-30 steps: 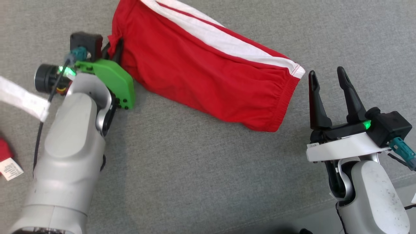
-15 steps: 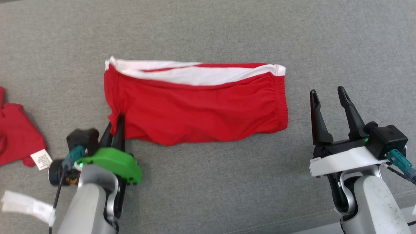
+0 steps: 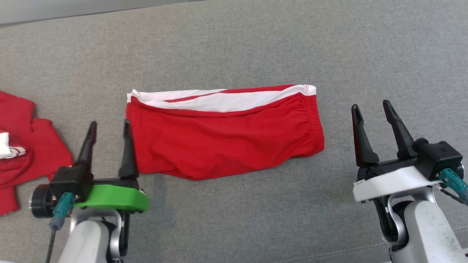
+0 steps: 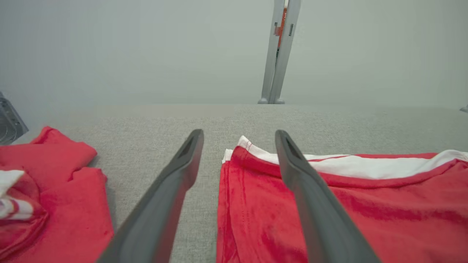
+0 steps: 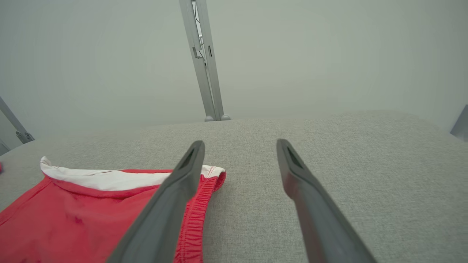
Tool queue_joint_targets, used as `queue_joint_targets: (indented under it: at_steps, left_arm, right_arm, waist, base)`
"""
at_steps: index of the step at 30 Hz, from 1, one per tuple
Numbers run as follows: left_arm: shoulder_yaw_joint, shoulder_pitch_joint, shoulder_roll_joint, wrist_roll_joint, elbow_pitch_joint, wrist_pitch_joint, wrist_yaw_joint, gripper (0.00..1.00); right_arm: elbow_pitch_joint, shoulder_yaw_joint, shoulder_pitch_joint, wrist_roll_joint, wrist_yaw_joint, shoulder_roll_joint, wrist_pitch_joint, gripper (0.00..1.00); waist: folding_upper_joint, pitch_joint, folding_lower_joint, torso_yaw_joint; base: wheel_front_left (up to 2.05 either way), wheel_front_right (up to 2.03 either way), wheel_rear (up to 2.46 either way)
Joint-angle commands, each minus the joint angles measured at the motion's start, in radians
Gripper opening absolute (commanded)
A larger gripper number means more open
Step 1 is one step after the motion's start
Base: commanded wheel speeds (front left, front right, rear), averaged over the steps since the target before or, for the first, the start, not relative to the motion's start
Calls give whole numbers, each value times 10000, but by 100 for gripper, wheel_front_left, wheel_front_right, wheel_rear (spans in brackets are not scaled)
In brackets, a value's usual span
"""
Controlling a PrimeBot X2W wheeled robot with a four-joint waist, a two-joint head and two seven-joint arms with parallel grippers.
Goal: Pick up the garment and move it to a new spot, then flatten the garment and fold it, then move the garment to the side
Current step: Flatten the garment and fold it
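Note:
The garment [image 3: 223,135] is a pair of red shorts with a white stripe, lying folded and flat on the grey fabric surface [image 3: 234,47]. It also shows in the left wrist view [image 4: 329,204] and the right wrist view [image 5: 84,215]. My left gripper [image 3: 108,126] stands open at the garment's left edge, its right finger just over the hem and nothing held. My right gripper [image 3: 372,106] is open too, a short way right of the elastic waistband, empty.
More red clothing [image 3: 25,146] with a white patch lies bunched at the left edge, close to my left gripper; it shows in the left wrist view [image 4: 47,190] too. A grey metal post [image 4: 278,51] stands beyond the surface's far edge.
My left gripper was shut on the garment's left corner, dragged it round flat, then let go and opened. The head camera shifted. My right gripper stayed open and moved a little.

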Motion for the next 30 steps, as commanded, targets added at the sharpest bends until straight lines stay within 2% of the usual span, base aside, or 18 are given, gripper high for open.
queue_joint_targets:
  at_steps: [1,5,13,24,30]
  left_arm:
    - [128,149,180,117,-171,-164,69,100]
    - [325,352,448,297,-520,-321,189,100]
    - [339,754,828,217,-917,-76,88,100]
    - [211,607,823,114,-1075,-4,52,100]
    - [11,33,665,223,-1089,-88,47,100]
  right_arm:
    - [-103,-13,160,-80,-10,-42,83,100]
    - [-326,-69,251,-131,-10,-114,328,100]
    - [-652,-208,620,-180,-10,-130,615,100]
    - [-734,-372,590,-221,-10,-164,790,100]
    - [101,178,41,-123,-10,-344,1113,100]
  waist:
    - [0,-184,0,82]
    - [0,-407,0,181]
    - [0,-595,0,291]
    - [0,-385,0,413]
    - [0,193,0,804]
  base:
    - [0,0,0]
    - [0,0,0]
    - [0,0,0]
    - [0,0,0]
    - [0,0,0]
